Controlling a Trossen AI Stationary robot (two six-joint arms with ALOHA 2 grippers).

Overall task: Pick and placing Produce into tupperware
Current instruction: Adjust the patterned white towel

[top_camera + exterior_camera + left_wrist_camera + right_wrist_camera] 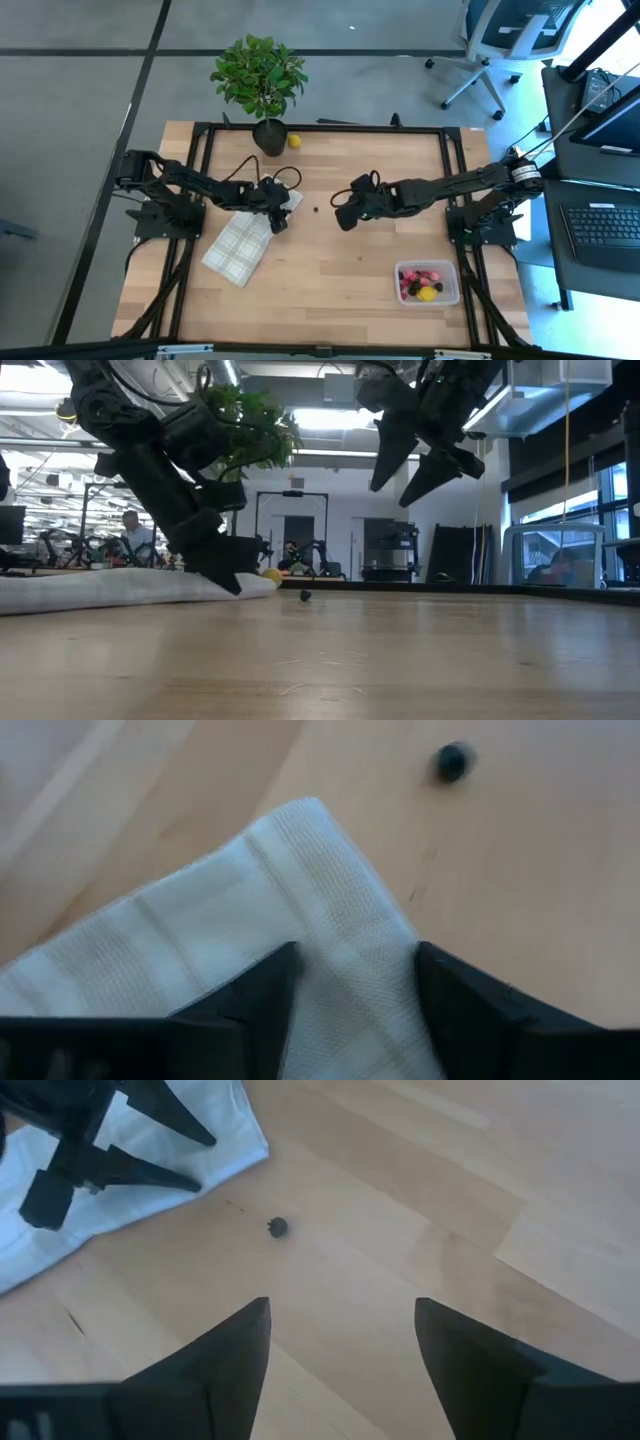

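The clear tupperware (452, 270) stands near the table's front right, with several red, dark and yellow produce pieces (424, 284) in it. One dark berry (316, 210) lies alone mid-table between my grippers. A yellow lemon (294, 141) lies by the plant pot. My left gripper (355, 1010) is open, low over the far right corner of the plaid cloth (240, 245). My right gripper (341, 1305) is open and raised clear of the table, to the right of the berry (279, 1228). My left gripper comes slanting down from the table's left at the cloth's far right corner (350, 970). Its open fingers (265, 995) stand on either side of a strip of that corner. The cloth lies flat on the table. Whether the fingertips touch it, I cannot tell.
A potted green plant (260, 80) stands at the table's far edge, left of centre. Bare wood spreads across the middle and the near part of the table. Beyond the table are an office chair (500, 40) and a desk with a laptop (600, 225).
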